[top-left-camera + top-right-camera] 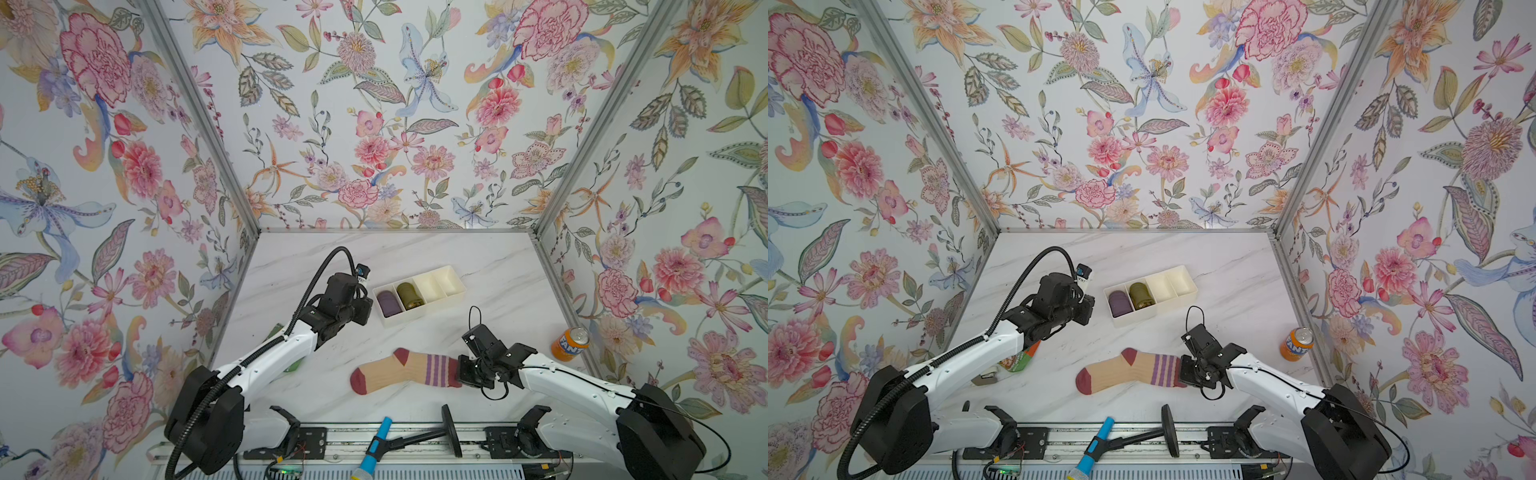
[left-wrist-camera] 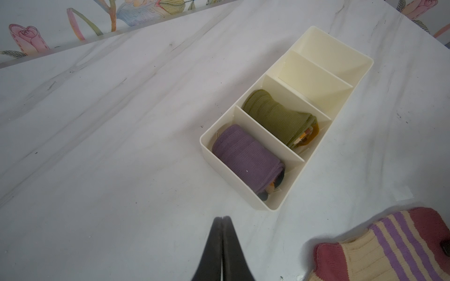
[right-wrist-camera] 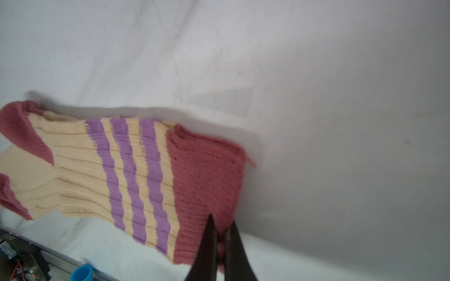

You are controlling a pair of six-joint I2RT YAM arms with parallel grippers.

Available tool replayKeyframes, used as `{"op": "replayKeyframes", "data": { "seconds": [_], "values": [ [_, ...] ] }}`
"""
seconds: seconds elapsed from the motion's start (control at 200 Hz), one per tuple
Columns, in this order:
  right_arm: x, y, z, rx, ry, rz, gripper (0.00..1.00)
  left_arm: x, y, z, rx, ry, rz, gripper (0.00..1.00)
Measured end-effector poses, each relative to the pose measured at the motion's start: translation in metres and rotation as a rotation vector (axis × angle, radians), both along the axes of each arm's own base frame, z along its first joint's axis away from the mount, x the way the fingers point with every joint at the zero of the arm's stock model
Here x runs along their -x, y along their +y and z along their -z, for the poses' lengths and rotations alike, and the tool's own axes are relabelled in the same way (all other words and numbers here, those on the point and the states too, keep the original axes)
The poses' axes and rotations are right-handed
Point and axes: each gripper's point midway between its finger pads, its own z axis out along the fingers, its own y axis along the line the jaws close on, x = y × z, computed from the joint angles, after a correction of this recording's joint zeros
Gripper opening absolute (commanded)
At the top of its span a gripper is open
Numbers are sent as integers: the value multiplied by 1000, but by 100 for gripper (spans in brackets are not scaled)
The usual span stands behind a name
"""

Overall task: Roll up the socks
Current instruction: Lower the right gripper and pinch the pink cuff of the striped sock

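The socks lie flat near the table's front in both top views, peach-tan with maroon toe, heel and cuff and three purple stripes. My right gripper is shut on the maroon cuff, pinching a fold of it between its fingers; both top views show that gripper at the socks' right end. My left gripper is shut with nothing in it, above bare marble a little short of the organizer; a top view shows that arm's wrist left of the organizer. The striped cuff end shows in the left wrist view.
A cream organizer holds a purple sock roll and an olive-green sock roll; its two other compartments are bare. An orange soda can stands at the right wall. A blue-handled tool lies on the front rail.
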Motion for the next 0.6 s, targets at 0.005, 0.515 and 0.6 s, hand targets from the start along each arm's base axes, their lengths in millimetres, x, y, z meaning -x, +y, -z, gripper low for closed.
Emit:
{"op": "replayKeyframes", "data": {
  "seconds": [0.005, 0.515, 0.6],
  "values": [
    [0, 0, 0, 0, 0, 0, 0, 0, 0, 0, 0, 0, 0, 7],
    [-33, -27, -2, 86, -47, 49, 0, 11, -19, 2, 45, 31, 91, 5],
    [-37, -35, -2, 109, -49, 55, 0, 16, -30, 3, 53, 29, 126, 3]
  ]
}}
